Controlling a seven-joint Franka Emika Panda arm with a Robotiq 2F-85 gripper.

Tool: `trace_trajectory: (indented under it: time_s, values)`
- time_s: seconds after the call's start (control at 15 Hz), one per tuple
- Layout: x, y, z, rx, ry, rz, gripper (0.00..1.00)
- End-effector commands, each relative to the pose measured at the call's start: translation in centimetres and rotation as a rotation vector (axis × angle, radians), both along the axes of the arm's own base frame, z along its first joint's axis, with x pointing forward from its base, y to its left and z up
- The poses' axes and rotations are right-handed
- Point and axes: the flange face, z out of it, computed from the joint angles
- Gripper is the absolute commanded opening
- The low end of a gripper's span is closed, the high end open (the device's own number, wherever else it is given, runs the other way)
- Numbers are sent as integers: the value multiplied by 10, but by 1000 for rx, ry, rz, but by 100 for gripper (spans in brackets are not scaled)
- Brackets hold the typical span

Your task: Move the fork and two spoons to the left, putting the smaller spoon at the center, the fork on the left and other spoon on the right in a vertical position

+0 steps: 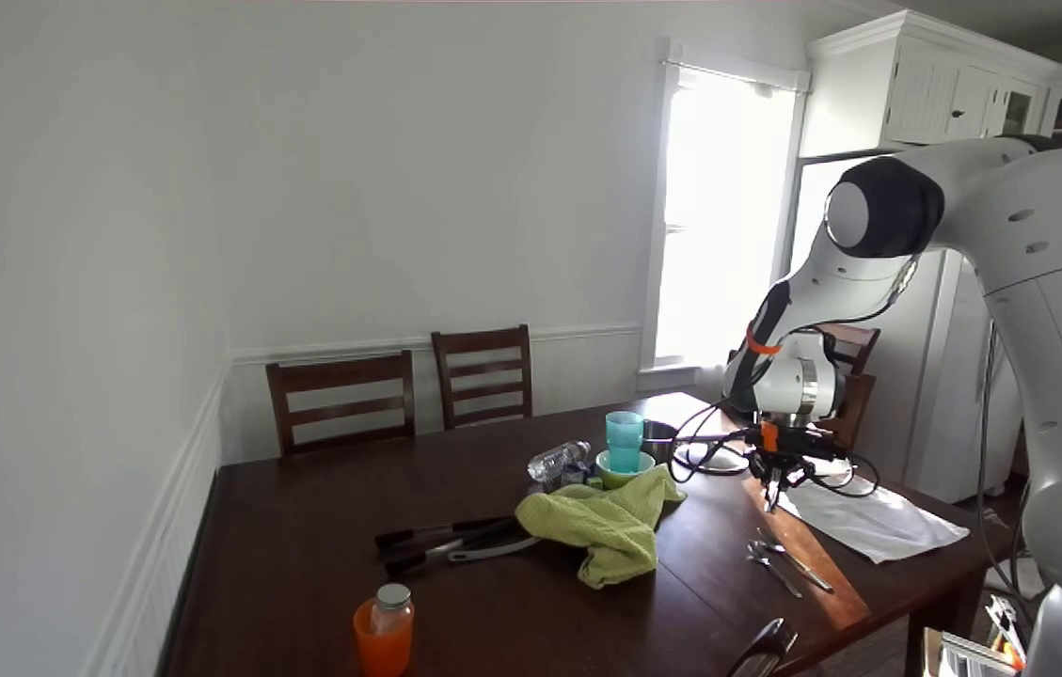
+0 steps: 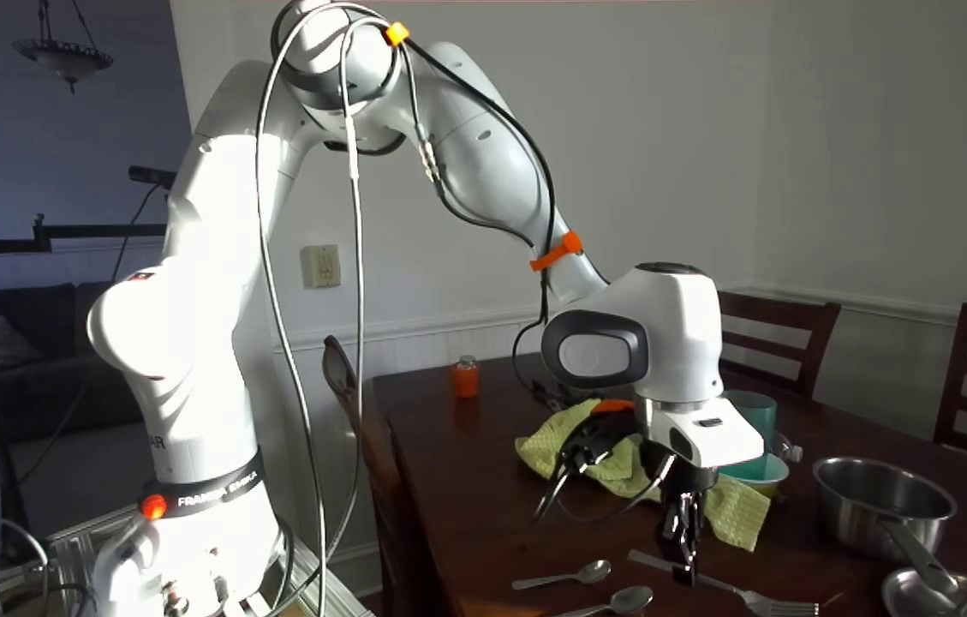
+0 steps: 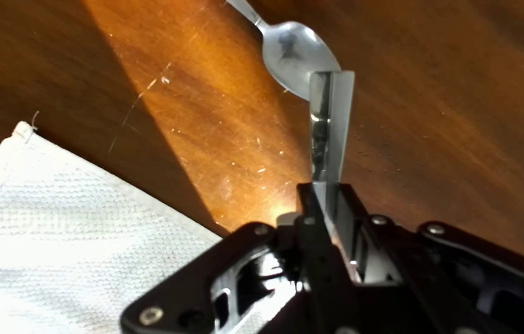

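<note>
My gripper (image 2: 685,567) is shut on the silver fork (image 2: 759,602), across its handle, with the tines on one side and the handle end on the other. In the wrist view the fork's handle (image 3: 331,125) sticks out of the jaws and covers part of a spoon's bowl (image 3: 292,53); the tines are hidden there. The fork appears to be off the table. The smaller spoon (image 2: 564,578) and the larger spoon (image 2: 630,598) lie side by side on the dark table. They also show as the smaller spoon (image 1: 777,571) and larger spoon (image 1: 805,569).
A yellow-green cloth (image 1: 606,531) lies beyond the gripper, near a bowl holding a teal cup (image 1: 625,442) and a bottle (image 1: 557,461). A pot (image 2: 877,493) stands beside them. A white cloth (image 1: 879,517) lies at the table's edge. An orange cup (image 1: 385,644) stands farther off.
</note>
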Motion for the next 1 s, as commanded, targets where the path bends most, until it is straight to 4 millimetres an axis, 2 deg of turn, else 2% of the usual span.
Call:
trace_trajectory:
  time_s: [0.0, 0.27, 0.47, 0.67, 0.93]
  values:
    - [16, 29, -2, -25, -3, 157, 4]
    - [34, 69, -2, -14, -22, 343, 4]
    - [39, 100, -7, 15, -10, 492, 4]
    - [34, 127, -10, 46, 11, 598, 4]
    - [19, 144, -13, 51, 31, 691, 4]
